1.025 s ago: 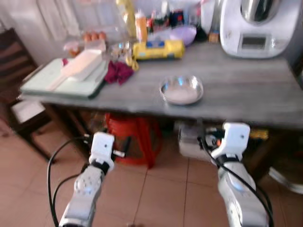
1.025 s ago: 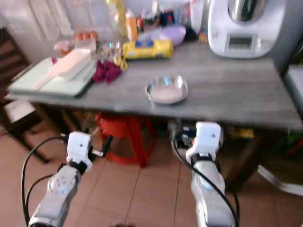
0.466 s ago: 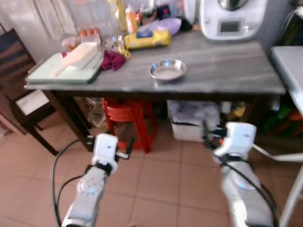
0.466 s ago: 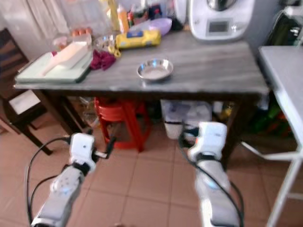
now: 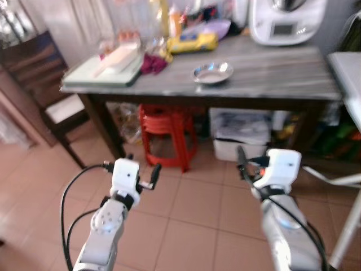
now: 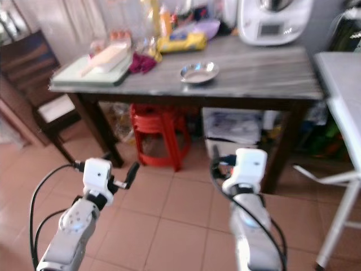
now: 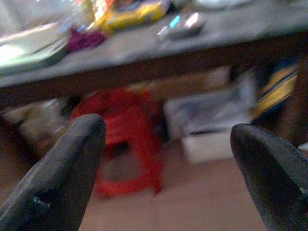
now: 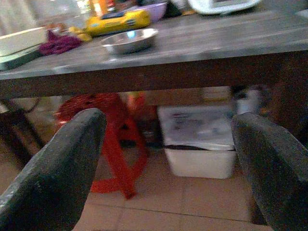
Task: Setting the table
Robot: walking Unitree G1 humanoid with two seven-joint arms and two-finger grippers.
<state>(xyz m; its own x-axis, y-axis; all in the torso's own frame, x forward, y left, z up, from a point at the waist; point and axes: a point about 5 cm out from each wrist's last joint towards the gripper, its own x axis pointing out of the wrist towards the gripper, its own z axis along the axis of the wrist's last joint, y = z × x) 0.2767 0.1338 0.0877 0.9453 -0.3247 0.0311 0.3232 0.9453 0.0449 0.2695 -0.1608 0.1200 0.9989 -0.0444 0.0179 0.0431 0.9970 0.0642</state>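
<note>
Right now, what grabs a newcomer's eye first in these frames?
The long grey wood-grain table crosses the top of the head view, with a shallow round metal bowl near its middle front and a white kitchen machine at its far right. Under it, a stack of red plastic stools stands on the tiled floor beside a white storage box. Low in front, the left gripper and right gripper are both open and empty.

Steel bowl (image 6: 199,73) on grey table (image 6: 265,76), red stool (image 6: 158,135) beneath
</note>
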